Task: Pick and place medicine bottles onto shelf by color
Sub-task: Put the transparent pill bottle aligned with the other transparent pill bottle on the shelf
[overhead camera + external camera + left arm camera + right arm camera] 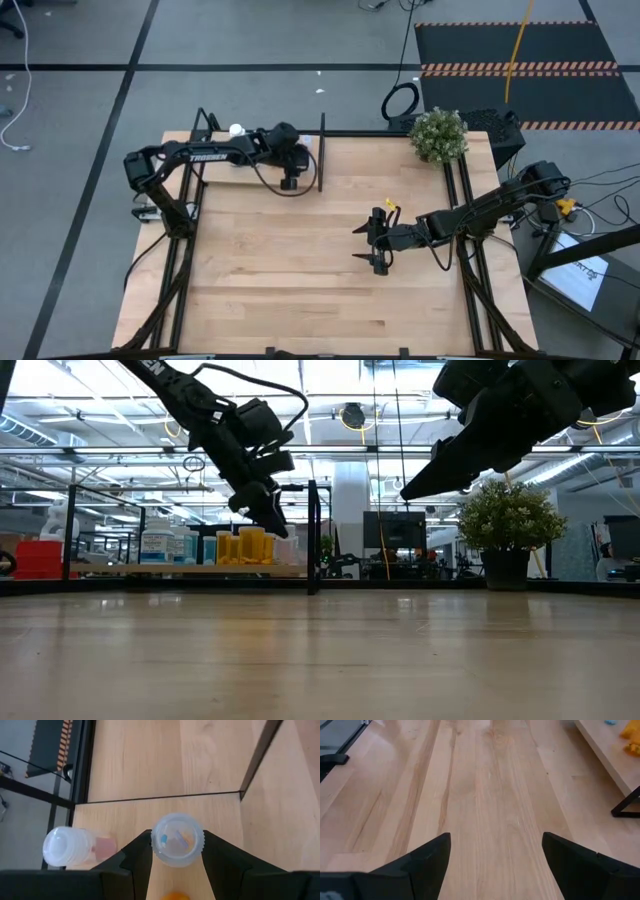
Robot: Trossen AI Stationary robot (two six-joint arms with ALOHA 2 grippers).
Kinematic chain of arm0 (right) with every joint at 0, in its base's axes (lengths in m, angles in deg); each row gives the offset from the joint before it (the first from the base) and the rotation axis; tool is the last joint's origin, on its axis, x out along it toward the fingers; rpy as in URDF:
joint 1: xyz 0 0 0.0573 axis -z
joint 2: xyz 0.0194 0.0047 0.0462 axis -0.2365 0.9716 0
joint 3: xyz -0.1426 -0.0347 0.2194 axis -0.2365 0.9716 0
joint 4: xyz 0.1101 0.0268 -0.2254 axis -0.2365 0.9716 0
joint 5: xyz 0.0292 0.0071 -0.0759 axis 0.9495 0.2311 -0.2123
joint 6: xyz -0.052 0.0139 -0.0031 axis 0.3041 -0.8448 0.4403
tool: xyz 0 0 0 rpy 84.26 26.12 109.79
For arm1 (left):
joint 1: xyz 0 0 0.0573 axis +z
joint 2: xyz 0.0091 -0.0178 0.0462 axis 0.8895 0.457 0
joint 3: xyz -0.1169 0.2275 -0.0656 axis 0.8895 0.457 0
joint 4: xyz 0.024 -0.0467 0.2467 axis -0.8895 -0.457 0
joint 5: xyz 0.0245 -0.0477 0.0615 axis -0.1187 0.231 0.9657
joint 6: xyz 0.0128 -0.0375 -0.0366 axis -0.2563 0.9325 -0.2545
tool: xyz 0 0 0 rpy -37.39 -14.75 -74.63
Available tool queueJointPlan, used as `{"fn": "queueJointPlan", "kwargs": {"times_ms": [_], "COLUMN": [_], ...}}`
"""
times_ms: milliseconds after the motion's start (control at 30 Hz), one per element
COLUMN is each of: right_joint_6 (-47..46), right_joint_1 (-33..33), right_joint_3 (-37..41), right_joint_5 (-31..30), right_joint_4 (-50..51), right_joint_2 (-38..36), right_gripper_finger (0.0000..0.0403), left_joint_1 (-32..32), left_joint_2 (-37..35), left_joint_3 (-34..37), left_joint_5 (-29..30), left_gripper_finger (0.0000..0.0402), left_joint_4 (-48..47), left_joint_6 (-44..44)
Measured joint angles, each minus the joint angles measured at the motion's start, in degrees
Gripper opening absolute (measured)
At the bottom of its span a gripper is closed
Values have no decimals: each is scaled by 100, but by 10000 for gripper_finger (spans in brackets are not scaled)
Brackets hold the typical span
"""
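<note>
Left gripper (177, 857) around pale bottle (177, 840) (over shelf (220, 812)).

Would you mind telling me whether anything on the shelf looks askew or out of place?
Nothing stands out. The left pincer brackets an upright clear bottle on the shelf; a white-capped bottle stands beside it.

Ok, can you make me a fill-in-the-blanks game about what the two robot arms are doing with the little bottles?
1. The left gripper has a clear ribbed-cap bottle between its ____.
2. The right gripper hangs open above the bare wooden ____.
3. The low light-wood shelf carries a cluster of bottles coloured ____.
4. The bushy potted plant has leaves coloured ____.

Missing words: fingers; table; orange; green
</note>
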Motion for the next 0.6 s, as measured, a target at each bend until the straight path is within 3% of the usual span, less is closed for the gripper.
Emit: {"fn": "queueJointPlan", "kwargs": {"times_ms": [600], "right_joint_6": [-17], "right_joint_1": [-3], "right_joint_3": [-1], "right_joint_5": [7], "right_joint_4": [0], "right_joint_2": [2], "right_gripper_finger": [310], "left_joint_1": [108], "left_joint_2": [4], "left_joint_3": [0], "left_joint_5": [32], "left_gripper_finger": [159], "left_joint_4": [70], "left_joint_6": [138]}}
